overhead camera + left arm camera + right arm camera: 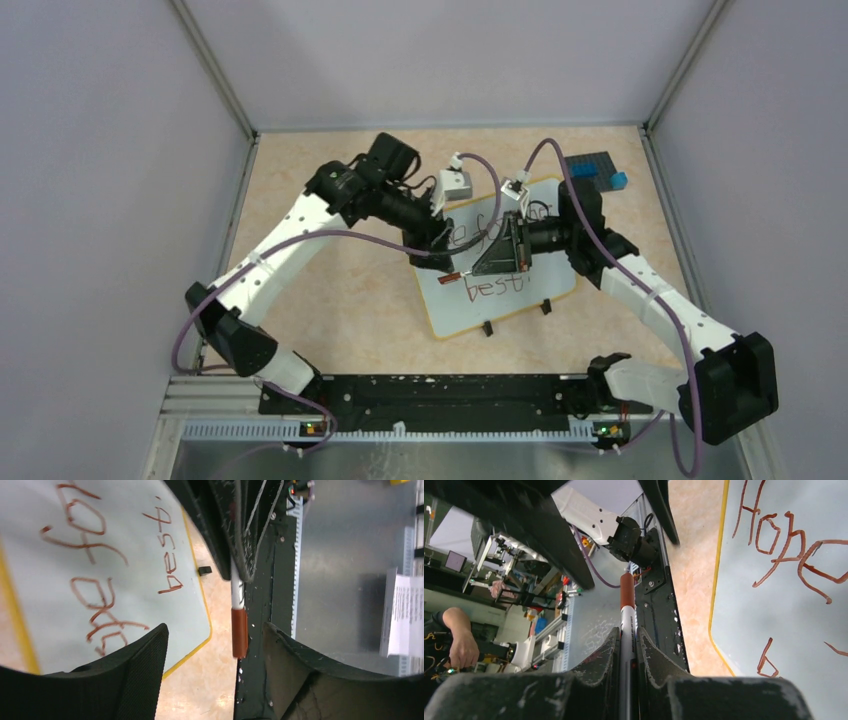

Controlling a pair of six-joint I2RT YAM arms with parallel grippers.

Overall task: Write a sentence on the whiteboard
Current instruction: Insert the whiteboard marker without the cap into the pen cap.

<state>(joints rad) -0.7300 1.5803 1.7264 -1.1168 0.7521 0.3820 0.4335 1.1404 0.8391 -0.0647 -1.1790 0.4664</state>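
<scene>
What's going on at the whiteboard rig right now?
The sentence "Hope for the best." is written on the whiteboard. The right gripper is shut on the marker, and the marker's reddish-brown cap looks to be on. The left gripper is open, with its fingers either side of the cap and not touching it. Writing looks done.

2 arms: left arm [290, 235], right arm [650, 290].
2 grippers: left gripper [215, 640], right gripper [627, 645].
1 whiteboard [500, 305], 2 black feet [488, 328] under near edge.
1 sentence [495, 285]: 2 lines, 4 words.
1 marker [239, 630], 1 red-brown cap [627, 591].
1 studded plate [588, 162]; blue bricks [619, 181] on it, count unclear.
2 purple cables [330, 235], one per arm.
1 person's hand [464, 650], right wrist view only.
</scene>
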